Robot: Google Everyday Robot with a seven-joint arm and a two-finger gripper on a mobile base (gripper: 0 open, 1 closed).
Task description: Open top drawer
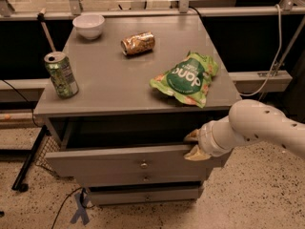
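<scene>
Tan-tipped pincer (pixel 193 145), carried on a white arm (pixel 257 128) reaching in from the right, sits at the right end of the top drawer (pixel 95 162), its 2 fingers (pixel 192 136) set above and below the upper lip of the front panel and seemingly clamped on it. That drawer, the widest of 3 grey fronts, stands partly out from the cabinet directly under the tabletop (pixel 109 85), with a dark gap showing behind its front. It looks like stiff, painted metal or board, likely to slide on runners and not fragile, though smooth enough to slip from a light grip. The small round knob (pixel 143 165) at centre is the obvious hold, but too small for a sure grasp, so the lip is probably the firmer purchase; pulling from 1 end may skew the drawer. Below it sit 2 narrower drawers (pixel 146 179). On the tabletop rest a green snack bag (pixel 187 78) near the right edge, a brown can (pixel 137 43) on its side, an upright green can (pixel 61 74) at left, and a white bowl (pixel 88 26) at the back. A speckled floor (pixel 248 199) bears a blue tape cross (pixel 79 208).
</scene>
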